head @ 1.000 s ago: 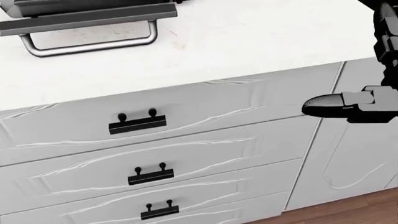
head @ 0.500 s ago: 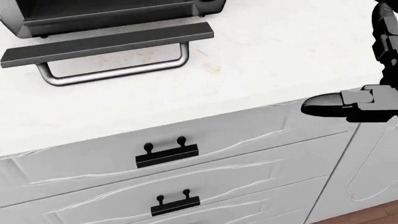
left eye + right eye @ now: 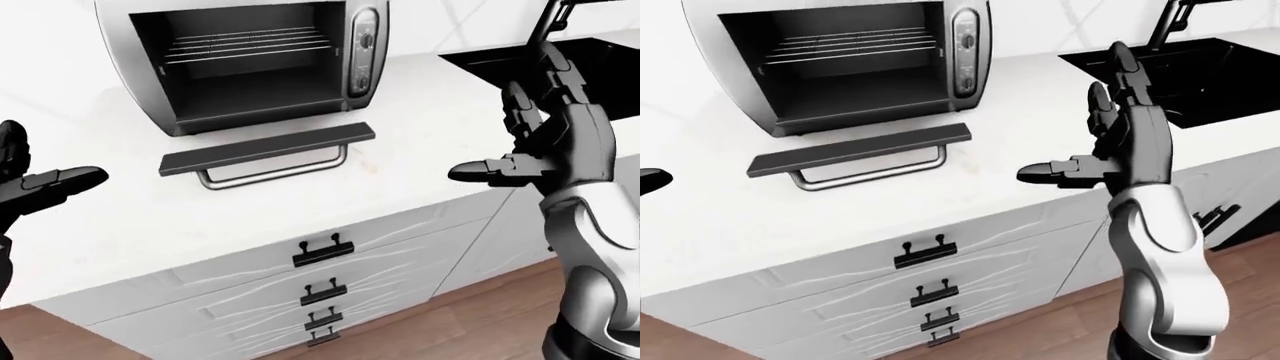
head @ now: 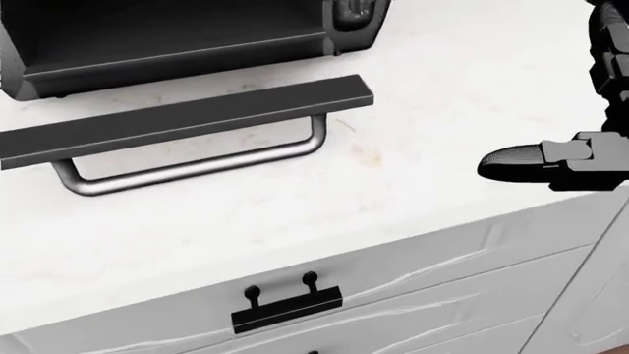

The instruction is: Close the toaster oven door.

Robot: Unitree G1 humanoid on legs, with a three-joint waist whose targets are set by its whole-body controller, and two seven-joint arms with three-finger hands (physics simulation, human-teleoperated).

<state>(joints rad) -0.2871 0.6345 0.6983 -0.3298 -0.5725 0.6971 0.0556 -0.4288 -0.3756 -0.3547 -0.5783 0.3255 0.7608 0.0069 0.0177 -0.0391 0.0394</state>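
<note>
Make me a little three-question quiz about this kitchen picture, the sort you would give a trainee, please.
1. True or false: the toaster oven door is shut against the toaster oven.
2. Which hand shows more fully in the left-eye view? A) left hand B) right hand C) neither shows
3. Fill in: on the counter, at the view's right of the oven, lies a black ____.

Key
1. False: the door hangs open and flat, its metal handle toward the robot, and the wire rack shows inside.
2. B: its fingers are spread and touch nothing.
3. sink.
</note>
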